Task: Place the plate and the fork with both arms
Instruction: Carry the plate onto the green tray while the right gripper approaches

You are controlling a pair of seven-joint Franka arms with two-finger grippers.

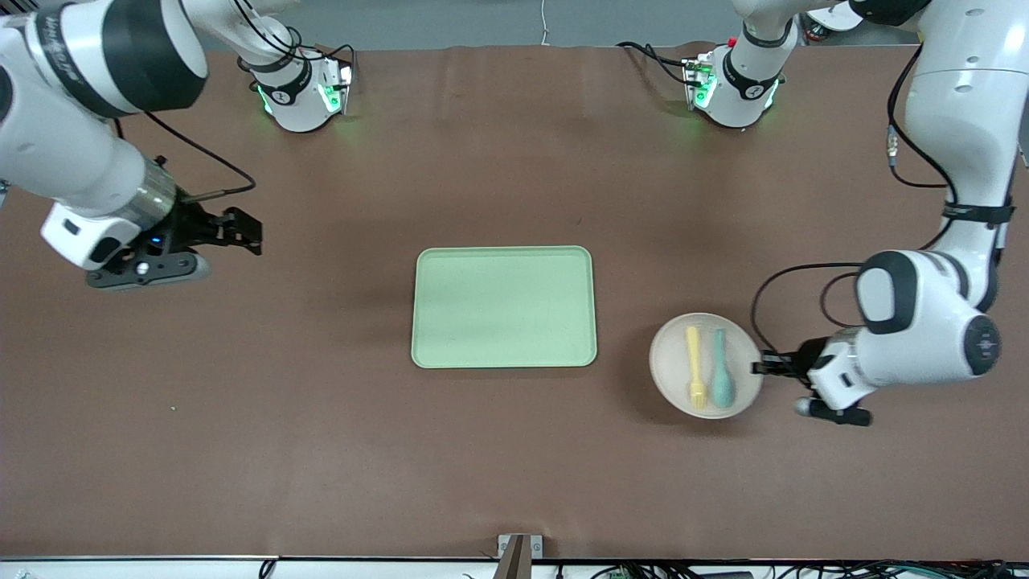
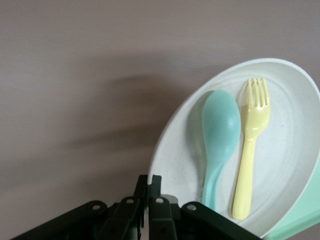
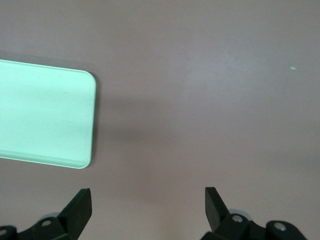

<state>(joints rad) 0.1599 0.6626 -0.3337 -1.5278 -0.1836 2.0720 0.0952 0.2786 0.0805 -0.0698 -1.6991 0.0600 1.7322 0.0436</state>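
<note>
While the left gripper (image 1: 760, 368) pinches the rim of the plate (image 1: 672, 366) at its three o'clock edge, fingers together on it, any lift should stay level, since the smooth plastic fork (image 1: 694, 364) and teal spoon (image 1: 721, 368) lie loose inside; the matte round plate sits near the green tray (image 1: 504, 306), toward the left arm's end of the table; the right gripper (image 1: 233, 229) waits over bare table, fingers apart

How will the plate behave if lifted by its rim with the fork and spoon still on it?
The plate looks like thin matte plastic, so probably light and stiff. The left pincer is shut on its rim at one edge, so it may sag or tilt there. The fork and spoon lie loose on it and would likely slide if it tips. The right pincer waits open.
</note>
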